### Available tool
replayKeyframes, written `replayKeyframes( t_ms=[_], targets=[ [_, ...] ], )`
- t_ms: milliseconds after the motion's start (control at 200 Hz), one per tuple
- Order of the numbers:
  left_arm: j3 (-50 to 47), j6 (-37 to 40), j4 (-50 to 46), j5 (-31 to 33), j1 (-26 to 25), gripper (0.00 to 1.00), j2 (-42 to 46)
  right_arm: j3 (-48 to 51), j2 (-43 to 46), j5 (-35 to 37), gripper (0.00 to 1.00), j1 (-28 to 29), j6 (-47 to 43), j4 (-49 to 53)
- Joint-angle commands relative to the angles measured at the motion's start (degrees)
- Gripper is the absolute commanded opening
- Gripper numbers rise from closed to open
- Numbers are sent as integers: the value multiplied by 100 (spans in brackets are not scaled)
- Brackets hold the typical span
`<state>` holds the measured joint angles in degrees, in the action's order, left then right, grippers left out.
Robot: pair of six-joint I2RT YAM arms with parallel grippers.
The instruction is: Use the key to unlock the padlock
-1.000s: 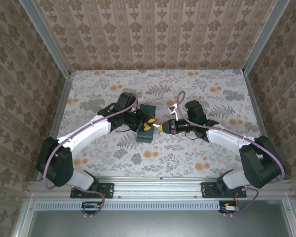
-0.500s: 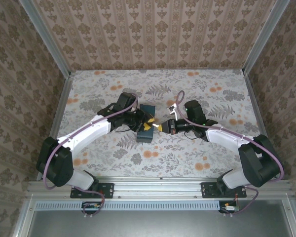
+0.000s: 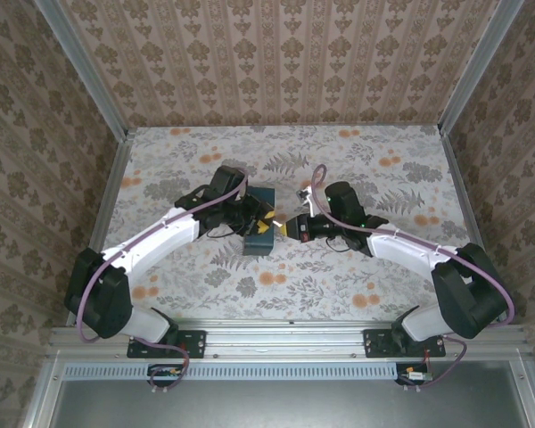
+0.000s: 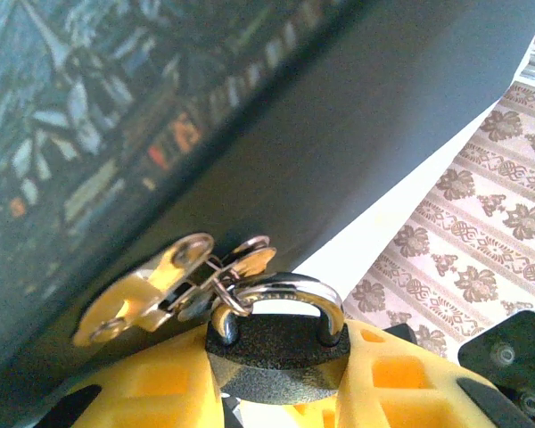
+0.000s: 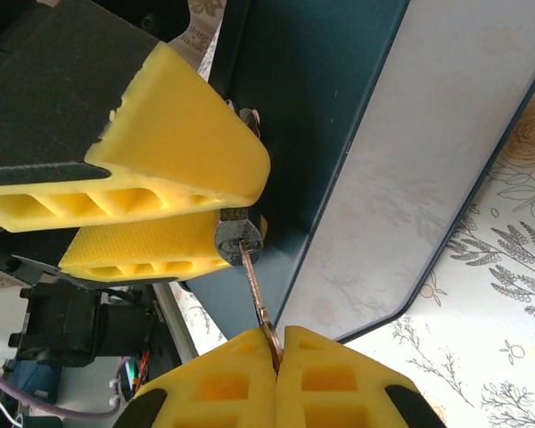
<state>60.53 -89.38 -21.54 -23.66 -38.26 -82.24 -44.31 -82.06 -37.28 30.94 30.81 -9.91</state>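
Note:
A dark grey padlock (image 4: 276, 352) with a chrome shackle (image 4: 290, 294) sits between the yellow fingers (image 4: 152, 383) of my left gripper (image 4: 276, 379), which is shut on its body. The shackle is closed and passes through a ring on a metal hasp (image 4: 152, 285) of the dark box (image 4: 357, 116). In the right wrist view my right gripper (image 5: 275, 348) is shut on the head of a copper key (image 5: 254, 285). The key's tip is in the keyhole on the padlock's underside (image 5: 239, 239). From above, both grippers (image 3: 260, 218) (image 3: 296, 227) meet at the box (image 3: 260, 241).
The dark teal box (image 5: 321, 107) has a pale flat face (image 5: 446, 160) and lies mid-table on a floral cloth (image 3: 339, 285). Patterned walls (image 3: 285, 62) close in the back and sides. Metal rails (image 3: 116, 187) run along the table's edges.
My right gripper has moved a little left with the key, closing the gap to the padlock. The left arm has stayed put.

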Motion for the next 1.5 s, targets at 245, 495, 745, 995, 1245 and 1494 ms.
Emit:
replayKeyframes(
  t_ms=[245, 495, 745, 995, 1245, 1494],
  targets=[
    [29, -125, -108, -375, -224, 0, 94, -355, 411, 900, 0, 681, -447, -1042],
    [98, 20, -266, -525, -209, 0, 57, -604, 369, 965, 0, 712, -740, -960],
    [25, -69, 13, -586, -216, 0, 93, -914, -112, 645, 0, 756, -683, -1470],
    [-457, -642, 812, -500, -191, 0, 295, -824, -677, -251, 6, 764, 472, -3657],
    [-652, -419, 72, -106, 127, 0, 834, -484, 2, -98, 30, 581, -96, -1861],
    [-707, -343, -3, -60, 196, 0, 894, -58, 650, 74, 34, 254, -19, -1200]
  ],
)
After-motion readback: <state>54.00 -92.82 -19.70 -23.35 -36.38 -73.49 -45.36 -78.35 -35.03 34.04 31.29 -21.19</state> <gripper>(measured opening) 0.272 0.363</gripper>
